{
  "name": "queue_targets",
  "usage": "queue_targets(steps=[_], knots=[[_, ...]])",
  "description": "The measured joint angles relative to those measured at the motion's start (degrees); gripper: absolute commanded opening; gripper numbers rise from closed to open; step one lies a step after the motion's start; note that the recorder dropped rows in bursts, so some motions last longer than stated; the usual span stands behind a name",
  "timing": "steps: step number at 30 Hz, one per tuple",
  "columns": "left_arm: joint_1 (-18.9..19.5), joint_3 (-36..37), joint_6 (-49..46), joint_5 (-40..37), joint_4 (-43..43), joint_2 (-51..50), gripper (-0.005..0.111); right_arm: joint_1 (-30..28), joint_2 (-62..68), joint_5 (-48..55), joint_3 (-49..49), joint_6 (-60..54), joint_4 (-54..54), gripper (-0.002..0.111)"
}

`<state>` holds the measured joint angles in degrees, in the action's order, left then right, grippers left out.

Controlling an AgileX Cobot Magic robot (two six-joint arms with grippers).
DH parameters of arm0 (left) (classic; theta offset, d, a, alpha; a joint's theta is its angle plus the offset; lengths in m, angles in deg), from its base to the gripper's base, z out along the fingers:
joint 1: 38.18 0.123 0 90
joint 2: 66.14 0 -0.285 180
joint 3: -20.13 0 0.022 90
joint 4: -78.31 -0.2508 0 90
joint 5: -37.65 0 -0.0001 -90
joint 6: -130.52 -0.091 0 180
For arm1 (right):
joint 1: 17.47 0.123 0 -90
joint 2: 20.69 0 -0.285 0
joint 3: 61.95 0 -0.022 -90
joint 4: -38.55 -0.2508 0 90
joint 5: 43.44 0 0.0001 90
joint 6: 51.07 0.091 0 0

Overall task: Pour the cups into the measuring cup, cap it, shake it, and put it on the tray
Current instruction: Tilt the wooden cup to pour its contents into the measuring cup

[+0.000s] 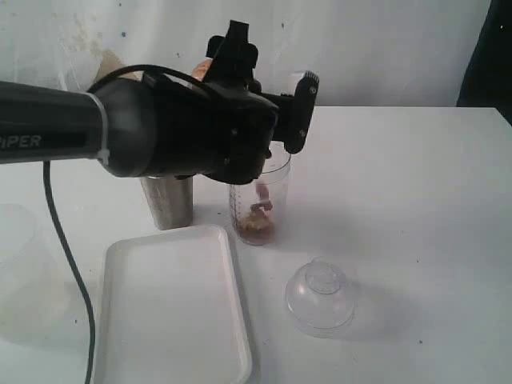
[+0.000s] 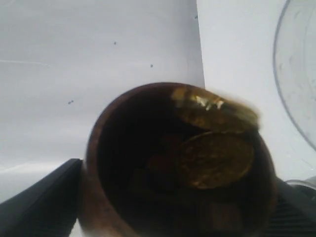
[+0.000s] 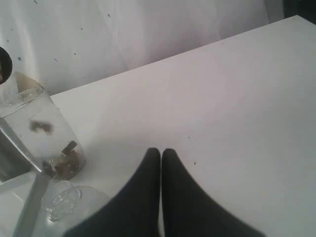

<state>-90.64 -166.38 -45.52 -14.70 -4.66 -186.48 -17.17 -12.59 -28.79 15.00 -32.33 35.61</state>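
My left gripper (image 2: 173, 210) is shut on the brown wooden cup (image 2: 94, 163), which is tipped over above the measuring cup (image 1: 260, 204). Golden discs (image 2: 215, 158) and dark bits lie at the cup's lip. In the exterior view the black left arm hides most of this cup. The measuring cup stands upright with brown pieces at its bottom, and one piece (image 3: 42, 127) is in mid-fall inside it. The steel tumbler (image 1: 168, 200) stands to its left. The dome cap (image 1: 320, 296) lies on the table in front. My right gripper (image 3: 161, 154) is shut and empty above bare table.
The white tray (image 1: 172, 308) lies at the front left, just before the tumbler. A frosted translucent container (image 1: 20, 256) sits at the far left edge. A black cable (image 1: 68, 256) hangs down beside the tray. A white backdrop rises behind the table.
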Motion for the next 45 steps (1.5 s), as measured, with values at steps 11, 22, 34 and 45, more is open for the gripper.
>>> queue_targets(steps=[11, 22, 34, 45], knots=[[-0.1, 0.0, -3.1, -3.2, -2.1, -1.1, 0.000, 0.0, 0.0, 0.0, 0.0, 0.0, 0.0, 0.000], [-2.9, 0.0, -6.0, -5.4, -3.7, -1.2, 0.000, 0.0, 0.0, 0.0, 0.0, 0.0, 0.0, 0.000], [-4.1, 1.8, -14.3, -8.5, -7.3, -1.2, 0.000, 0.0, 0.0, 0.0, 0.0, -0.1, 0.0, 0.000], [-5.2, 8.3, -11.3, -10.1, -14.9, -1.4, 0.000, 0.0, 0.0, 0.0, 0.0, -0.3, 0.0, 0.000]])
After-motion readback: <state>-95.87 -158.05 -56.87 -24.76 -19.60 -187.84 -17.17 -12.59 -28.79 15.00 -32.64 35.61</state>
